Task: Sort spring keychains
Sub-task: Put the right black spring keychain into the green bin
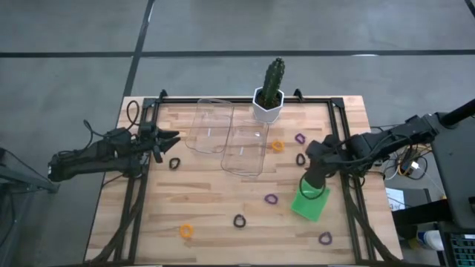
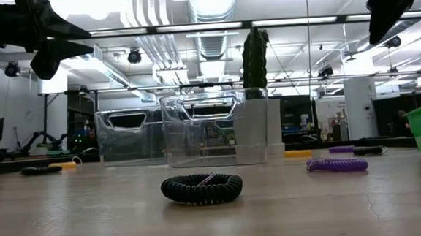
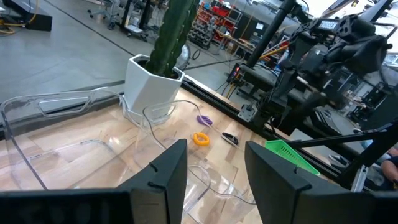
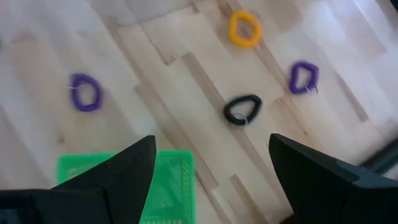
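Several small spring keychains lie flat on the wooden table: black ones (image 1: 174, 163) (image 1: 301, 159) (image 1: 239, 220), orange ones (image 1: 277, 146) (image 1: 185, 231), purple ones (image 1: 300, 138) (image 1: 271, 199) (image 1: 324, 238). My right gripper (image 1: 315, 184) hangs open above the green square tray (image 1: 310, 203) and holds nothing; its wrist view shows the tray (image 4: 124, 180) below the fingers, with a black keychain (image 4: 242, 109) and a purple one (image 4: 85, 92) on the wood beyond. My left gripper (image 1: 169, 139) is open and empty, raised at the table's left side, above and beside the black keychain there.
Two clear plastic trays (image 1: 211, 124) (image 1: 246, 150) stand at the table's far middle, with a cactus in a white pot (image 1: 269, 100) behind them. A dark frame runs along the table's edges. Bare wood lies in the near middle, around a black keychain (image 2: 201, 188).
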